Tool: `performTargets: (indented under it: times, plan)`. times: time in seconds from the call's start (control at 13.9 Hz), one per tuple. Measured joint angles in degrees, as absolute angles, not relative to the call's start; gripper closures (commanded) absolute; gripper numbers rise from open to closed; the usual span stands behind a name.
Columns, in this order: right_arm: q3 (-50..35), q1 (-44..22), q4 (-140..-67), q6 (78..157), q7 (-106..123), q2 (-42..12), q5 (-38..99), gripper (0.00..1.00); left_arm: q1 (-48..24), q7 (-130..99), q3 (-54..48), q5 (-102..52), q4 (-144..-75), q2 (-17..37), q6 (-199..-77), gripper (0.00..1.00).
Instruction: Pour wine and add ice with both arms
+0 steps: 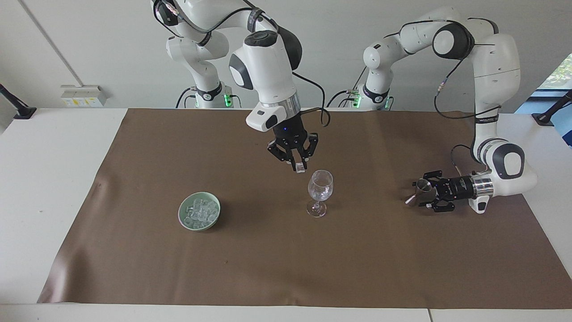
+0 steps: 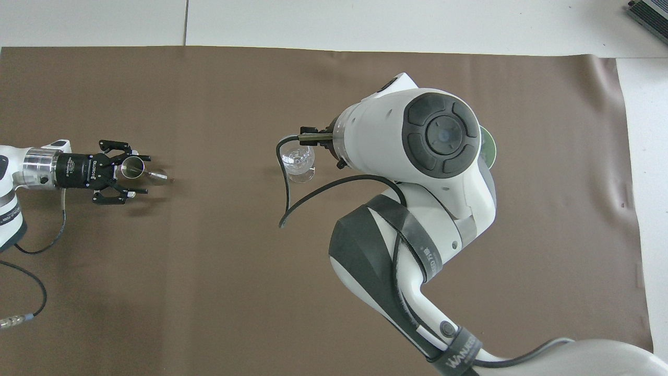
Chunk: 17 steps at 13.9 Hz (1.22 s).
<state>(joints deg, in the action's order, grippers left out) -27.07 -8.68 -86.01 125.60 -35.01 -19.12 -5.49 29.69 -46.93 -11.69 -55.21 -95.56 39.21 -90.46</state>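
Observation:
A clear stemmed wine glass [image 1: 320, 185] [image 2: 296, 156] stands mid-mat. My right gripper [image 1: 300, 167] hangs just above its rim, a little toward the right arm's end, shut on a small clear ice chunk [image 1: 300, 169]. In the overhead view the wrist hides only part of that gripper. More ice [image 1: 200, 210] is heaped in a green bowl [image 1: 180, 213] toward the right arm's end. Low over the mat at the left arm's end, my left gripper [image 1: 423, 193] [image 2: 144, 174] points sideways. It is open, with a small metal jigger [image 1: 420, 185] [image 2: 132, 167] between its spread fingers. Wine is not in view.
A brown mat [image 1: 286, 268] covers most of the white table [image 1: 44, 179]. The right arm's black cable [image 2: 284, 203] loops down beside the glass. A sliver of the green bowl [image 2: 490, 149] peeks out from under the right arm in the overhead view.

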Motion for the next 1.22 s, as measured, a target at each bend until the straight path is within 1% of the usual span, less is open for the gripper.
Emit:
performTargets:
  times: [0.07, 0.22, 0.29, 0.5, 0.86, 1.01, 1.22]
  plan:
    - [-27.67, -8.89, -85.99, 126.85, -34.55, -19.11, -5.53, 1.0, 29.69, -46.93, -11.71, -55.09, -95.37, 39.13, -90.46, 0.14]
    - [-28.08, -9.76, -85.96, 129.78, -34.13, -19.11, -5.62, 1.0, 29.69, -46.94, -11.72, -54.47, -94.86, 38.78, -90.46, 0.03]
    - [-28.09, -10.11, -85.96, 130.85, -33.22, -19.11, -5.64, 1.0, 29.69, -46.94, -11.72, -53.82, -94.64, 38.45, -90.45, 0.0]
    - [-28.14, -10.34, -86.01, 131.56, -29.44, -19.19, -5.64, 1.0, 29.77, -46.94, -11.71, -51.15, -93.4, 37.47, -90.45, 0.0]
    - [-28.16, -11.59, -86.44, 131.56, -28.71, -20.34, -5.66, 1.0, 30.68, -46.66, -11.75, -45.41, -89.08, 36.26, -90.42, 0.0]
    - [-28.12, -11.59, -86.44, 131.66, -28.69, -20.73, -5.7, 1.0, 30.8, -46.12, -11.8, -43.23, -87.95, 34.34, -90.38, 0.0]
    - [-28.0, -11.58, -86.48, 133.63, -28.69, -21.89, -5.75, 1.0, 30.8, -45.42, -12.04, -40.31, -87.11, 29.88, -90.38, 0.0]
